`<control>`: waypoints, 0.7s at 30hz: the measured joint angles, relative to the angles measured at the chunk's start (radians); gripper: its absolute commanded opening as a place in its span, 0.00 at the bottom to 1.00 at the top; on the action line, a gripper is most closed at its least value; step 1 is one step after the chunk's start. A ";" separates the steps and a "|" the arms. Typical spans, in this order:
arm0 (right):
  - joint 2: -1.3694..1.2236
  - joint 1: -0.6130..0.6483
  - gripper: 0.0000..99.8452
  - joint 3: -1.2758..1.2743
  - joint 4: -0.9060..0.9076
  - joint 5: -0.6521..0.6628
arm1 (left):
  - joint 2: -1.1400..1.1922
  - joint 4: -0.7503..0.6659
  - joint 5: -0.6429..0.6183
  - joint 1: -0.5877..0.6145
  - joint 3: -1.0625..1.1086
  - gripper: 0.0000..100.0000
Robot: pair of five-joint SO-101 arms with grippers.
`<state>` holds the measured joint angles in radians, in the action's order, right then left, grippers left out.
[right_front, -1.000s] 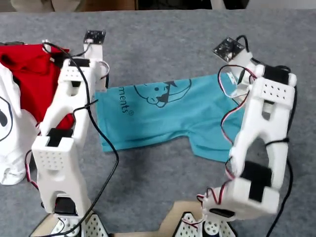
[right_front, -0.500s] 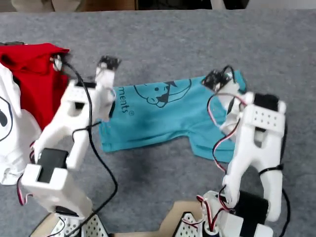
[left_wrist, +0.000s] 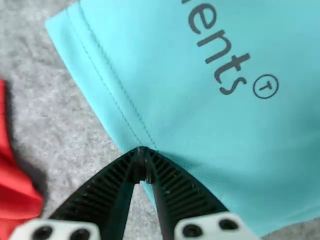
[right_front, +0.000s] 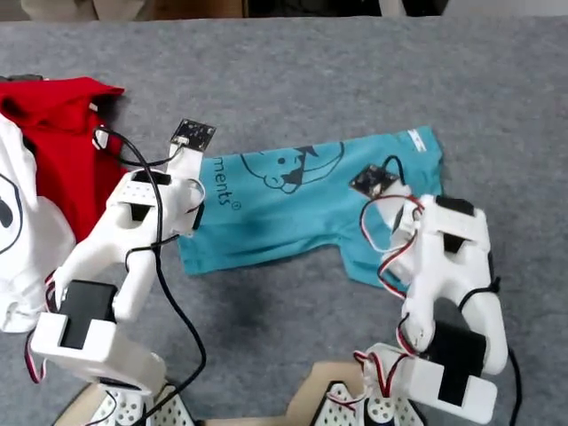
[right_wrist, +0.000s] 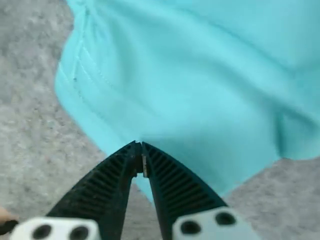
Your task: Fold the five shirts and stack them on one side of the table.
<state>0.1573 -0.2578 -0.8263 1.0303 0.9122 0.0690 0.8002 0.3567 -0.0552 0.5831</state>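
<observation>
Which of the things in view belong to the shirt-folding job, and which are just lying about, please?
Belong to the job:
teal shirt
left gripper
right gripper

Just there:
red shirt
white shirt
grey table

We are looking at what seems a robotics lab or hobby workshop, a worktop (right_front: 355, 80) wearing grey felt-like cloth, the left arm (right_front: 133, 231) and right arm (right_front: 448, 266) trailing bare wires (right_front: 173, 302), both standing on a pale wooden board (right_front: 312, 383)

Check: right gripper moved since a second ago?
Yes: the right gripper pulled back toward its base, from the teal shirt's far corner to its near sleeve.
</observation>
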 measured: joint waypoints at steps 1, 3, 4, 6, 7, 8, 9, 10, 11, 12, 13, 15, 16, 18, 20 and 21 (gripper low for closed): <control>-0.002 0.000 0.00 -0.014 0.000 0.008 | 0.000 0.000 0.000 0.000 0.000 0.02; -0.002 0.000 0.00 -0.043 0.000 0.031 | 0.000 0.000 0.000 0.000 0.000 0.02; -0.002 0.000 0.00 -0.055 0.000 0.038 | 0.000 0.000 0.000 0.000 0.000 0.02; 0.009 0.000 0.01 -0.069 0.000 0.044 | 0.000 0.000 0.000 0.000 0.000 0.02; 0.026 0.000 0.01 -0.069 0.000 0.046 | 0.000 0.000 0.000 0.000 0.000 0.02; 0.054 0.000 0.01 -0.074 0.002 0.048 | 0.000 0.000 0.000 0.000 0.000 0.02; 0.086 0.000 0.01 -0.075 0.002 0.048 | 0.000 0.000 0.000 0.000 0.000 0.02; 0.126 0.000 0.03 -0.075 0.002 0.048 | 0.000 0.000 0.000 0.000 0.000 0.02; 0.166 0.000 0.06 -0.075 0.002 0.048 | 0.000 0.000 0.000 0.000 0.000 0.02; 0.206 0.000 0.09 -0.075 0.002 0.049 | 0.000 0.000 0.000 0.000 0.000 0.02; 0.242 0.000 0.12 -0.077 0.002 0.061 | 0.000 0.000 0.000 0.000 0.000 0.02; 0.284 0.000 0.14 -0.077 0.002 0.106 | 0.000 0.000 0.000 0.000 0.000 0.02; 0.288 0.000 0.13 -0.077 0.002 0.126 | 0.000 0.000 0.000 0.000 0.000 0.02; 0.287 0.000 0.12 -0.077 0.002 0.181 | 0.000 0.000 0.000 0.000 0.000 0.02; 0.269 0.000 0.12 -0.077 -0.015 0.222 | 0.000 0.000 0.000 0.000 0.000 0.02; 0.245 0.000 0.12 -0.077 -0.029 0.241 | -0.002 0.000 0.000 0.000 0.000 0.02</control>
<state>0.4028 -0.2578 -0.9030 1.0012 1.1531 0.0675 0.8002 0.3567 -0.0552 0.5831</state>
